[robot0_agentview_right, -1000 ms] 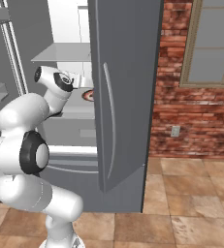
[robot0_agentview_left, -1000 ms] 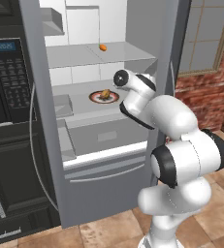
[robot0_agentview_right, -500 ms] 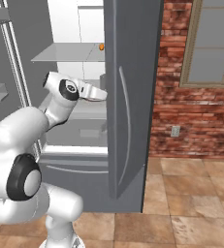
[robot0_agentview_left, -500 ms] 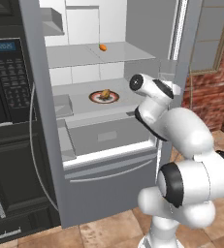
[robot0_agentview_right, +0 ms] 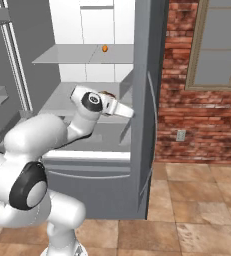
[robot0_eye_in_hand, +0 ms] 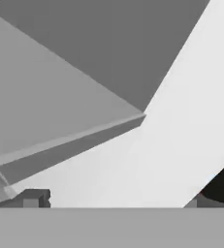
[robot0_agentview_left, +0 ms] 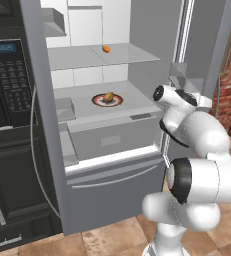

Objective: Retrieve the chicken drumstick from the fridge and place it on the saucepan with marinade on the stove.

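The fridge [robot0_agentview_left: 112, 145] stands open, and the chicken drumstick [robot0_agentview_left: 108, 97] lies on a red-rimmed white plate [robot0_agentview_left: 107, 101] on its middle shelf, below a small orange item [robot0_agentview_left: 106, 49]. The gripper [robot0_eye_in_hand: 128, 198] holds nothing, its two dark tips spread far apart against grey and white fridge surfaces.

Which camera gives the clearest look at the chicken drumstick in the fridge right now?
The left base view: the chicken drumstick sits unobstructed on a red-rimmed plate on the middle shelf. In the right base view the arm hides nearly all of it. The hand view faces grey fridge surfaces instead.
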